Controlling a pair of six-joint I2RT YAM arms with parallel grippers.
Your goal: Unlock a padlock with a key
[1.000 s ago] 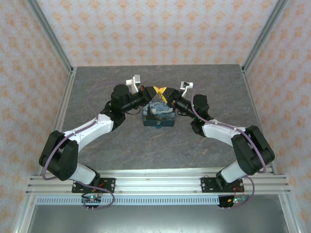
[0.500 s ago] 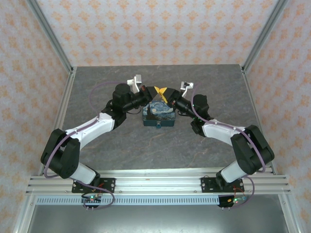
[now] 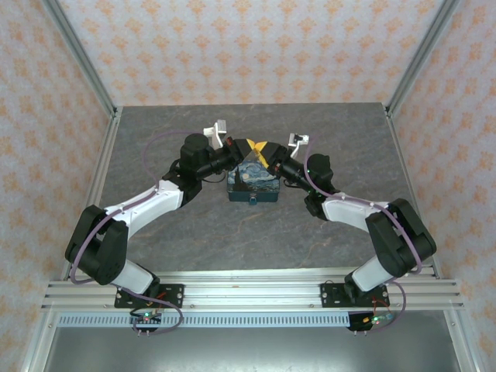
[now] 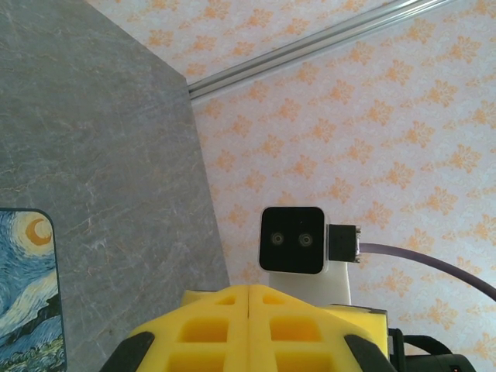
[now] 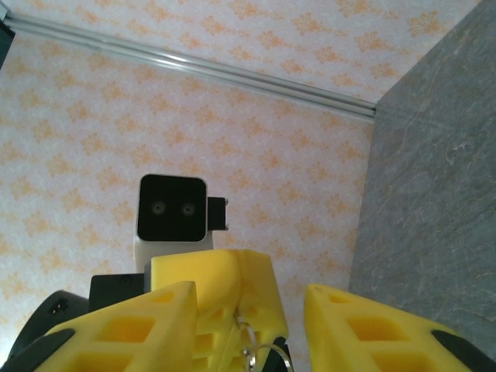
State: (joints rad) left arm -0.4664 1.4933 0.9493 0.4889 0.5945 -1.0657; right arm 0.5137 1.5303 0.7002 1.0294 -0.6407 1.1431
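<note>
Above the dark-blue swirl-patterned box [image 3: 252, 180], my two grippers meet tip to tip. The left gripper [image 3: 249, 146] [image 4: 249, 289] is shut, its yellow fingers [image 5: 232, 291] pressed together. In the right wrist view the key [image 5: 249, 335] pokes out from between them, with its small metal ring [image 5: 267, 355] hanging free. My right gripper [image 3: 267, 153] [image 5: 249, 291] is open, one finger on each side of the left fingertips and the ring, not touching the ring. The tiny blue padlock [image 3: 253, 200] sits at the box's near edge.
The box [image 4: 27, 291] lies mid-table on the grey stone-patterned top [image 3: 256, 232]. Patterned walls and aluminium rails [image 3: 85, 85] enclose the table on three sides. Each wrist camera faces the other: the right one [image 4: 291, 240] and the left one [image 5: 172, 208].
The right gripper's jaws have spread wider around the left fingertips. The left gripper has stayed shut in place.
</note>
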